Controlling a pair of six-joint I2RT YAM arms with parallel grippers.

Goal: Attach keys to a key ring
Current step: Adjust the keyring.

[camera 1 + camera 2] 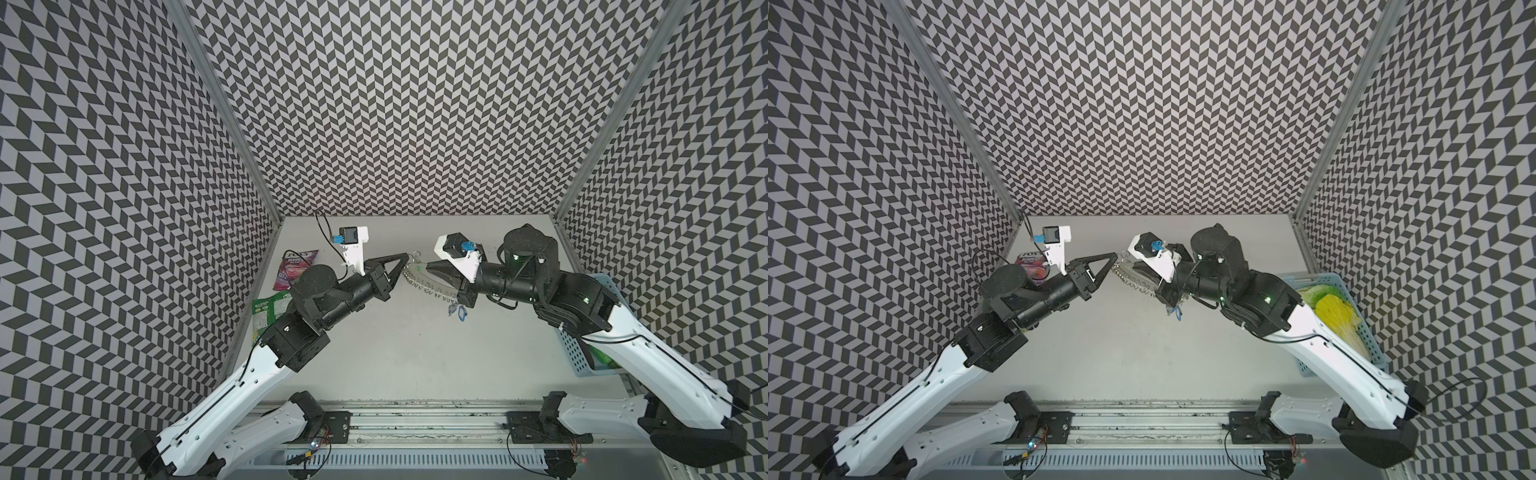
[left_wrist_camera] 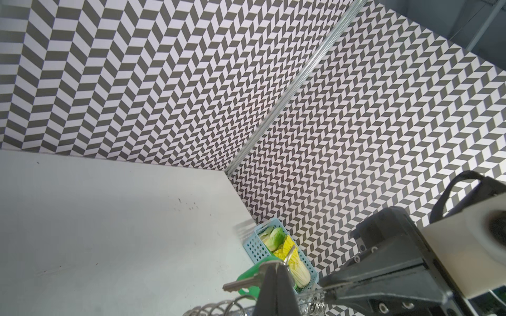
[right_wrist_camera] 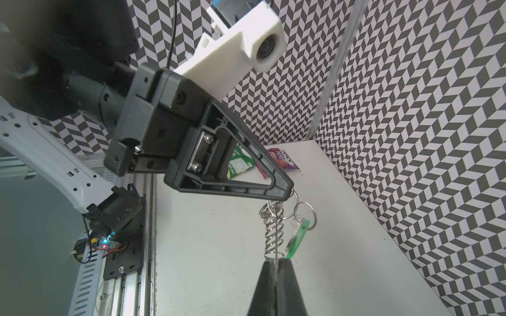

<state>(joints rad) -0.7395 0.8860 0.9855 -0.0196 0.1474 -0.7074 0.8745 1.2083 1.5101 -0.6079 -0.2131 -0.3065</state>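
Threading looks mostly done: we hold the key ring (image 1: 420,283) aloft, left gripper (image 1: 405,257) pinched on one end, right gripper (image 1: 431,266) clamped farther along; green-tagged key (image 3: 298,237) seemingly hangs attached; release remains.

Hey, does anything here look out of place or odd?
Nothing spilled or broken. The key ring is held up off the table, strung between the left gripper and right gripper, both shut, with the keys dangling. A purple snack packet and a green snack packet lie by the wall.
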